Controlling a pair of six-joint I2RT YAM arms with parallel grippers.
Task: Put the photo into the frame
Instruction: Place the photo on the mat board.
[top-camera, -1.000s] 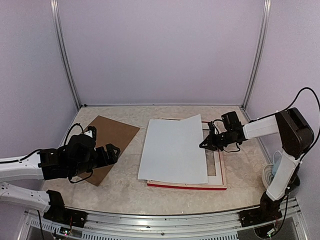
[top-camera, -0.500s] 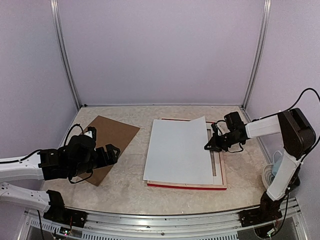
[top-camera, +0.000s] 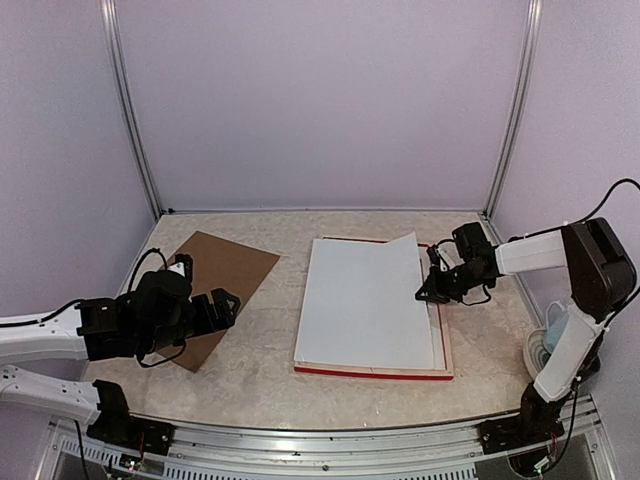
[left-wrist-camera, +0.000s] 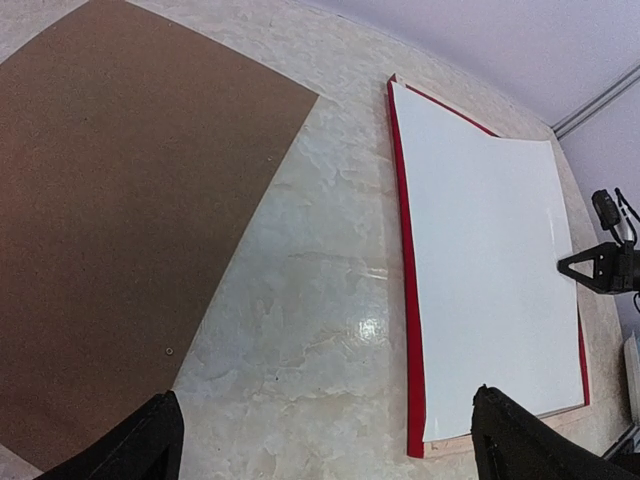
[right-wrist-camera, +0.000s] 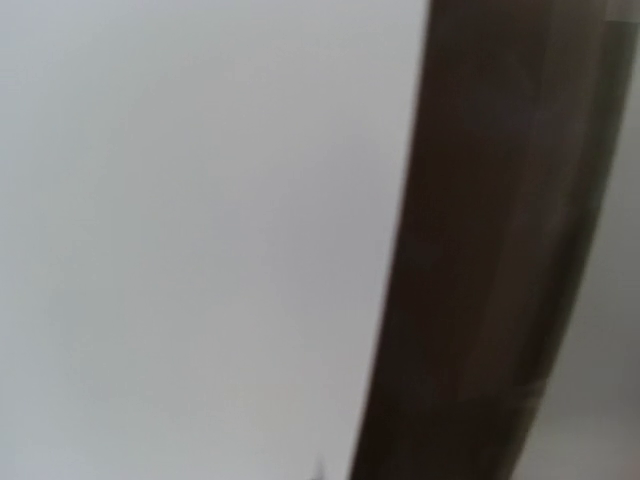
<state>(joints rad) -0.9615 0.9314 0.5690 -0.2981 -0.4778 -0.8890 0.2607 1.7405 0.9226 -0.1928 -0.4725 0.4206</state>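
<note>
seating the photo (top-camera: 365, 300) white side up on the frame (top-camera: 372, 372): right gripper (top-camera: 428, 290), fully closed, pinches its right edge, whose far corner curls up. left gripper (top-camera: 215, 308) gapes empty, well left of the frame. next, likely: square the sheet within the frame, then release.

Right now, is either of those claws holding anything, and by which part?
The right gripper is closed on the photo, which lies white back up, and pinches it at its right edge. The left gripper is open and holds nothing.

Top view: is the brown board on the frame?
No, the brown board lies flat on the table, well apart from the frame.
</note>
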